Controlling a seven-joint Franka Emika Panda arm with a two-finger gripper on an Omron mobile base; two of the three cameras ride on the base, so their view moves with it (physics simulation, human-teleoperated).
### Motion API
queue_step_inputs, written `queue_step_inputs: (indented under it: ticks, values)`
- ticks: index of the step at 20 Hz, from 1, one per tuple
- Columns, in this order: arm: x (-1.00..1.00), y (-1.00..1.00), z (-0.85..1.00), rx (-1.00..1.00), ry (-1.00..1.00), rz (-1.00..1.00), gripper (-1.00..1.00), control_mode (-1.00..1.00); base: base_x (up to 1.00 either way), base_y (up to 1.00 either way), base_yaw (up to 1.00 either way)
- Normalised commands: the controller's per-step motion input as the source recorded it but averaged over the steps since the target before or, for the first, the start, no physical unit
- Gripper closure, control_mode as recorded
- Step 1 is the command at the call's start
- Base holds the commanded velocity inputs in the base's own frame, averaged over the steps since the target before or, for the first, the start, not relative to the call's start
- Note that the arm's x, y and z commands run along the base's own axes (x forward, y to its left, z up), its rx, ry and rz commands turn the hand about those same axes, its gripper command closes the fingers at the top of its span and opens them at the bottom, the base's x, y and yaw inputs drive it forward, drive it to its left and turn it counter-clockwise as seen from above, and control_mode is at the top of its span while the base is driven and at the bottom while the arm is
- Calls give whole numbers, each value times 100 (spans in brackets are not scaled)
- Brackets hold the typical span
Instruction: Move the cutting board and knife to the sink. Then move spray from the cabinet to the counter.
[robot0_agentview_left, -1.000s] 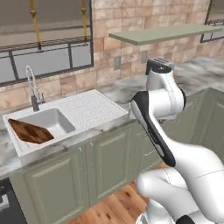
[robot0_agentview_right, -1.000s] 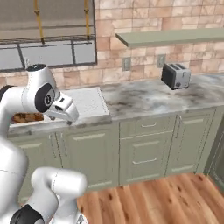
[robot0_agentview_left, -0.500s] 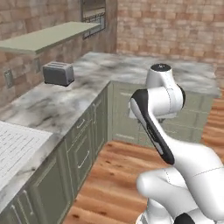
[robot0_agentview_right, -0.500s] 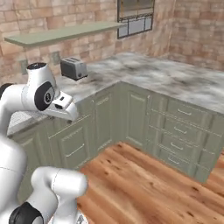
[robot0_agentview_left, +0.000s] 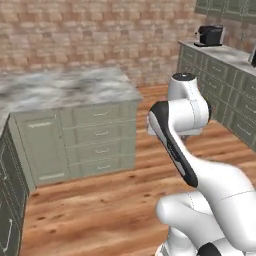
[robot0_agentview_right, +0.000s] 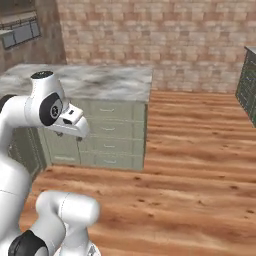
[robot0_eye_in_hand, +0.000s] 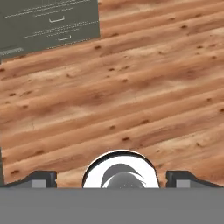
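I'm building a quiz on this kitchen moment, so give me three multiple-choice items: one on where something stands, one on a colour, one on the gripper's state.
1. Where does the black coffee machine stand?
A. On the wooden floor
B. On the far counter along the right-hand wall
C. On the marbled peninsula

2. What colour are the drawer fronts under the marbled counter?
A. Pale green
B. Red
C. Black

3. How is the gripper?
A. Shut on a knife
B. Shut on a bottle
C. Open, holding nothing

Answers:
1 B: the coffee machine sits on that far worktop.
2 A: the drawers under the counter are pale green.
3 C: the gripper shows spread fingertips over bare floor.
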Motion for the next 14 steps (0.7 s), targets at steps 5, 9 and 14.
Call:
queue_step_inputs:
  ticks: [5,9,14]
  values:
    - [0,0,0,0,0,0,-100,100,0,-53,-87]
    - [0,0,0,0,0,0,-100,100,0,-59,-85]
    - [0,0,0,0,0,0,-100,100,0,-52,-83]
